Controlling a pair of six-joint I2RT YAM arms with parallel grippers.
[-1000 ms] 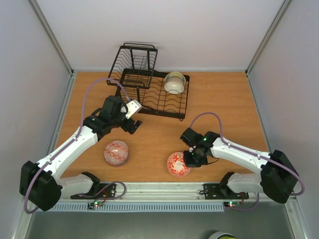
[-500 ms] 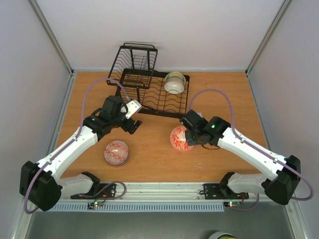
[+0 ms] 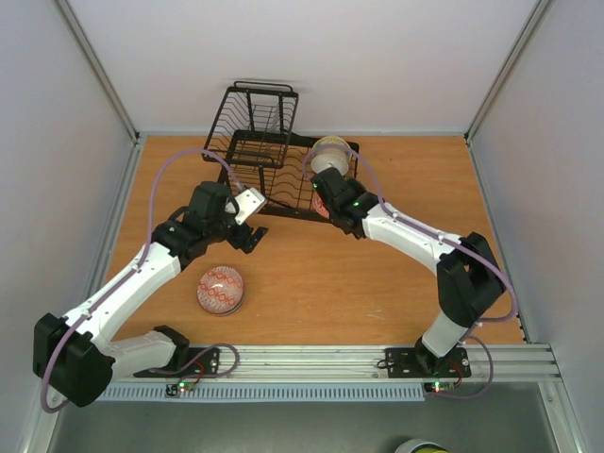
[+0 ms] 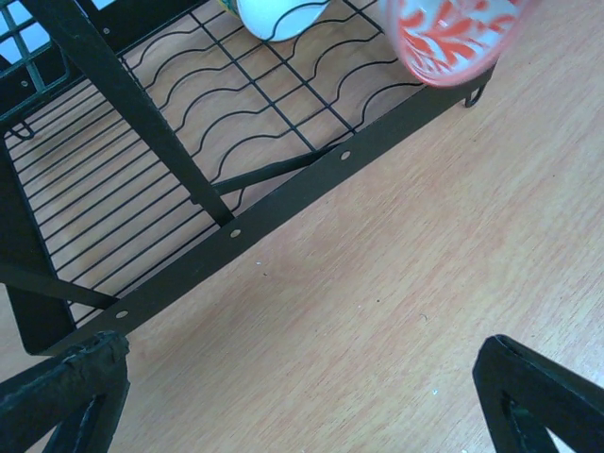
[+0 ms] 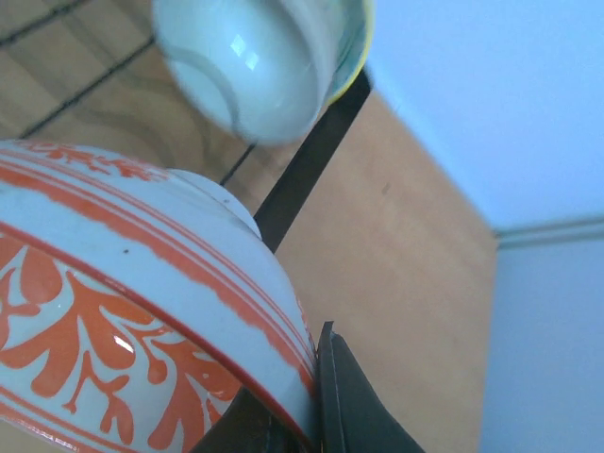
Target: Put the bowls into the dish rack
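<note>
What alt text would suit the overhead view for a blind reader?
The right end effector holds a red-and-white bowl at the edge of the black dish rack, near a cream bowl standing in it. The left end effector hovers open; a pink-red bowl sits on the wooden table.

Wood table [image 3: 406, 283], blk wire dish rack [image 3: 283, 179] at rear, pink-patterned bowl [image 3: 221, 290] front-L

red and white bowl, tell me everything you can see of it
The red-and-white bowl is glossy ceramic, white with orange-red leaf sprays and bands outside. It is tilted, held by the right gripper with jaws shut on its rim, over the front edge of the black wire dish rack, near the cream bowl in the rack.
</note>
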